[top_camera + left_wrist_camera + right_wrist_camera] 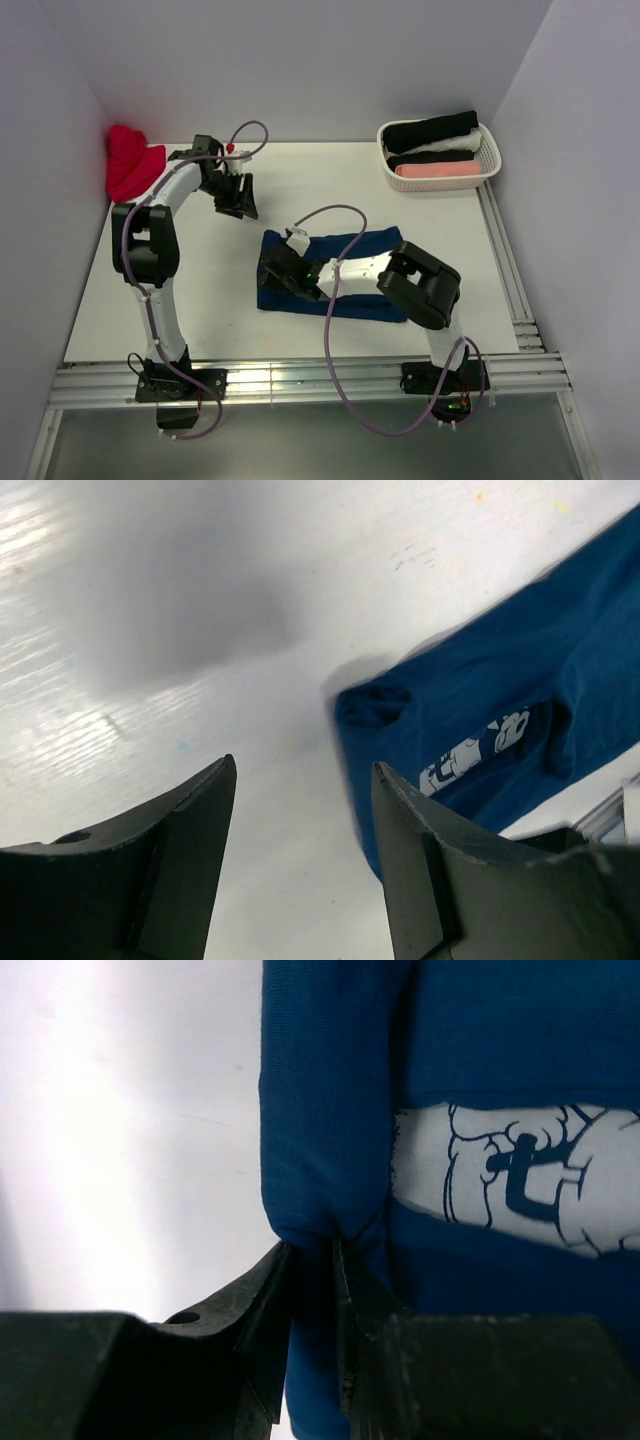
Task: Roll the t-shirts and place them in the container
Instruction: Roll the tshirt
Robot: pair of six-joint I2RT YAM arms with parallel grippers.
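Far left corner: red cloth (130, 165) bunched on the table (330, 180), against the wall.

Left gripper (240, 200) (303, 770): fingers spread wide with nothing between them, hanging over bare table. It is left of and farther back than the t-shirt and not touching it. In the left wrist view the shirt's end lies just right of the fingers.

T-shirt (365, 245) (520, 650) (320, 1110): navy blue, folded into a long strip lying flat at mid table and running left to right. The right arm reaches across it.

Print (500, 1175) (470, 755): pale patch with a cartoon figure in dark outline, on the upper face of the strip. No lettering or brand can be made out.

Right gripper (278, 268) (315, 1255): sits at the strip's left end. Fingers are nearly pressed together, pinching a small fold of navy cloth at the shirt's edge. The print is just right of the pinch and bare table is just left of it.

Far right corner: white basket (441, 182), well apart from the strip. It holds rolled cloths side by side: two black rolls (435, 130), a pale roll (455, 150) and a pink roll (437, 169).
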